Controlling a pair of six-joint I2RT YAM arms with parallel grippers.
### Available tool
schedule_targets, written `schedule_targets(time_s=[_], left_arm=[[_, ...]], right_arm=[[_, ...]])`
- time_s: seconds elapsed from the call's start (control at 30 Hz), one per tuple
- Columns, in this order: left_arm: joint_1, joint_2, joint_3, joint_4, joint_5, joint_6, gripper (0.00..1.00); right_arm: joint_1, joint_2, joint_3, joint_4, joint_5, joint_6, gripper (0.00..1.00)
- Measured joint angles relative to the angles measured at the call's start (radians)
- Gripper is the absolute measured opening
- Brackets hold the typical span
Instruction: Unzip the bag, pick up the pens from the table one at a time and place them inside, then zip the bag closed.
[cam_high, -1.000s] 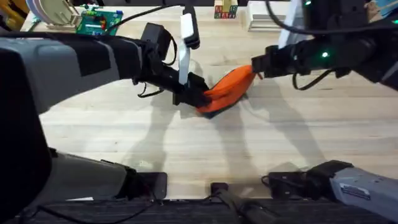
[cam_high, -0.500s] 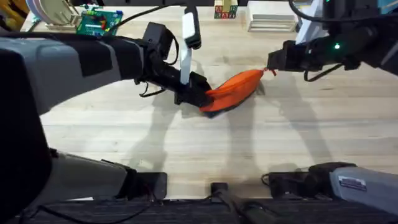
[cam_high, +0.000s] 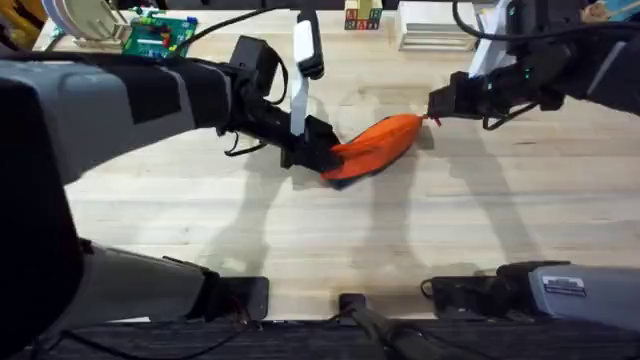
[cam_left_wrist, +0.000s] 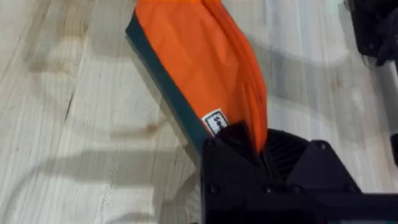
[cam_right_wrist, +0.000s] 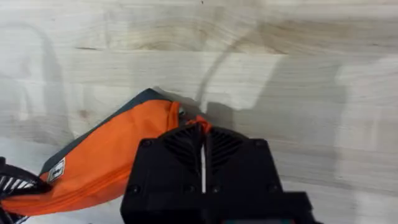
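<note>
A: The table (cam_high: 300, 230) carries the bag (cam_high: 372, 147) near its middle. How does the bag lie?

B: Its long axis runs across the table, slanting from the left arm's side up toward the right arm's side. Each arm is at one end, so the bag is stretched between them.

A: And the left gripper (cam_high: 318, 152)?

B: It is closed on the bag's near-left end; in the left wrist view the orange fabric and dark base edge (cam_left_wrist: 163, 87) run straight into the clamped fingers. That end is anchored.

A: The right gripper (cam_high: 437, 106)?

B: It sits at the far-right tip, fingers pinched together. In the right wrist view a small orange tab (cam_right_wrist: 199, 121) meets the fingertips, probably the zip pull, though the grip itself is hidden.

A: So the next move?

B: Likely the right gripper lets go and moves away from the anchored end; the zip follows the bag's length. Whether it is opening or closing cannot be told.
</note>
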Motion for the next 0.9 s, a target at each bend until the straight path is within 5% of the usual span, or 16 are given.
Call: schedule_targets(time_s=[0.13, 0.17, 0.3, 0.67, 0.7, 0.87, 0.9], left_arm=[[0.000, 0.000, 0.000, 0.000, 0.000, 0.000, 0.043], [0.000, 0.000, 0.000, -0.012, -0.003, 0.000, 0.043], [0.002, 0.000, 0.000, -0.014, -0.003, 0.000, 0.043], [0.002, 0.000, 0.000, -0.013, -0.003, 0.001, 0.052], [0.002, 0.000, 0.000, -0.015, -0.003, 0.001, 0.128], [0.002, 0.000, 0.000, -0.023, 0.001, 0.000, 0.907], [0.002, 0.000, 0.000, -0.027, 0.001, -0.003, 0.965]], right_arm=[[-0.001, -0.050, 0.000, -0.008, 0.001, -0.003, 0.048], [-0.013, -0.087, 0.000, -0.001, 0.046, -0.011, 0.432], [-0.032, -0.141, 0.000, -0.013, 0.089, -0.021, 0.962], [-0.006, -0.365, 0.000, -0.168, 0.106, -0.024, 0.998], [0.003, -0.386, 0.000, -0.182, 0.106, -0.029, 0.998], [0.048, -0.488, 0.000, -0.263, 0.106, -0.063, 0.998], [0.054, -0.506, 0.000, -0.277, 0.106, -0.067, 0.998]])
